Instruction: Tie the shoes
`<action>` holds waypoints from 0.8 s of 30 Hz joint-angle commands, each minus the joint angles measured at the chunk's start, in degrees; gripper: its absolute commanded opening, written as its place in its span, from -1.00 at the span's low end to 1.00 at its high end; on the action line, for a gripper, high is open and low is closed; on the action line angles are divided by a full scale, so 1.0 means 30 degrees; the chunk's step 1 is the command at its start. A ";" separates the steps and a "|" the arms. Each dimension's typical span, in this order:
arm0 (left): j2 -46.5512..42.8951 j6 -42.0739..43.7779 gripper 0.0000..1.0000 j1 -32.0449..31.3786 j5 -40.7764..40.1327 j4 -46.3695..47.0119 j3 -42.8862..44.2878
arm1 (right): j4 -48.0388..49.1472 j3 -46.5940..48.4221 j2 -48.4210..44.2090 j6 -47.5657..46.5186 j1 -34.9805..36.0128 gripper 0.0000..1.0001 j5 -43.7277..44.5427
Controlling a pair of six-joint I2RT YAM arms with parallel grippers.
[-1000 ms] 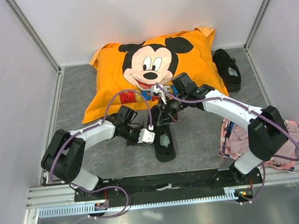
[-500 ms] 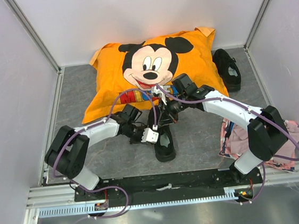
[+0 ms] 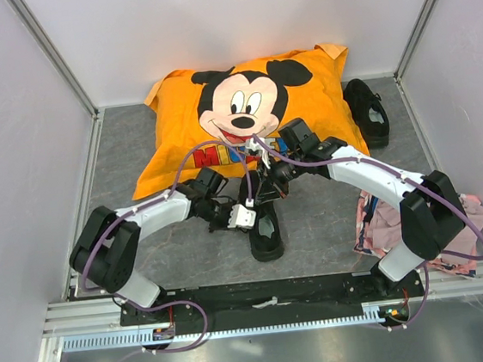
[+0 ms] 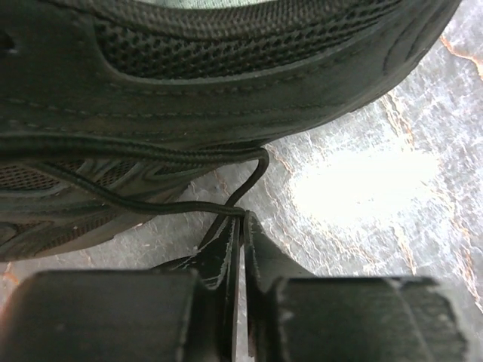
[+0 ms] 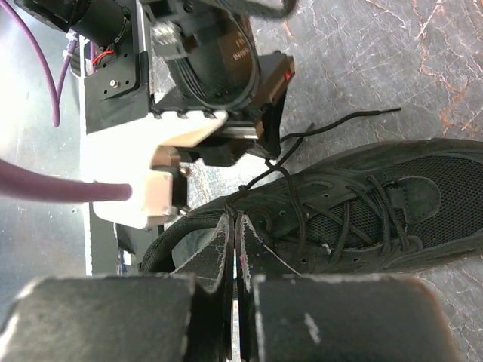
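Only readable thing here is on the orange Mickey Mouse pillow [image 3: 189, 130] at the far edge of the tabletop [image 3: 116, 155]. There are coloured letters under the face starting "MI", and the rest is hidden behind a purple cable [image 3: 212, 147] and the arms. The tabletop itself is grey with a marbled look, and it's boxed in by plain pale walls [image 3: 208, 29] on three sides. Going left to right: the left tool [image 4: 241, 219] sits low beside the shoe [image 3: 266, 234] in the middle of the tabletop, just in front of the pillow. Its fingers are pinched together on a thin black lace [image 4: 181, 204] that runs back along the shoe's side. The right tool [image 5: 235, 220] hangs over the same shoe's collar with its fingers pressed together. I can't tell if a lace is caught in there. The second shoe [image 3: 367, 114] is well apart, by the far right corner next to the pillow. A crumpled pink cloth [image 3: 388, 222] lies near the right edge, partly under the right arm.
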 commanded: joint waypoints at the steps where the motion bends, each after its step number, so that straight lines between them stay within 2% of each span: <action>1: -0.1803 -0.0367 -0.96 0.0692 0.0727 -0.1060 0.0739 | 0.0452 -0.0098 -0.0013 -0.0164 -0.0178 -1.00 -0.0056; 4: -0.3092 0.0420 -0.97 0.1164 0.0844 -0.3456 0.1147 | 0.0453 -0.0156 0.0045 -0.0223 -0.0266 -1.00 0.0061; 5: -0.3415 0.0715 -0.97 0.1165 0.0990 -0.5118 0.1526 | 0.0453 -0.0156 0.0074 -0.0252 -0.0295 -1.00 0.0032; 8: -0.4587 0.0896 -0.97 0.1019 0.2335 -0.7906 0.2695 | 0.0541 -0.0156 0.0192 -0.0106 -0.0296 -1.00 0.0061; 14: -0.4533 -0.3025 -0.97 -0.1380 0.4913 -0.9588 0.5187 | 0.1564 -0.0186 0.0192 0.0802 -0.0384 -1.00 0.0295; 17: -0.3655 -0.7413 -0.97 -0.2262 0.6933 -0.7924 0.6244 | 0.1683 -0.0098 0.0221 0.1007 -0.0500 -1.00 0.0442; 18: -0.3536 -1.0414 -0.97 -0.2379 0.8040 -0.5830 0.6363 | 0.1683 -0.0098 0.0163 0.1066 -0.0501 -1.00 0.0442; 20: -0.3476 -1.3563 -0.97 -0.2642 0.8927 -0.2983 0.5985 | 0.1741 -0.0156 0.0162 0.1154 -0.0530 -1.00 0.0471; 21: -0.3621 -1.6711 -0.97 -0.2702 0.9105 -0.1343 0.5664 | 0.1742 -0.0156 0.0133 0.1183 -0.0530 -1.00 0.0413; 22: -0.3768 -1.8164 -0.97 -0.2818 0.9077 0.2328 0.4762 | 0.1742 -0.0156 0.0075 0.1213 -0.0559 -1.00 0.0413; 23: -0.4088 -1.9396 -0.96 -0.2877 0.8845 0.4076 0.4317 | 0.1742 -0.0156 0.0075 0.1242 -0.0588 -1.00 0.0384; 24: -0.4179 -2.2019 -0.96 -0.2907 0.8147 0.5747 0.3820 | 0.1742 -0.0185 0.0075 0.1271 -0.0589 -1.00 0.0325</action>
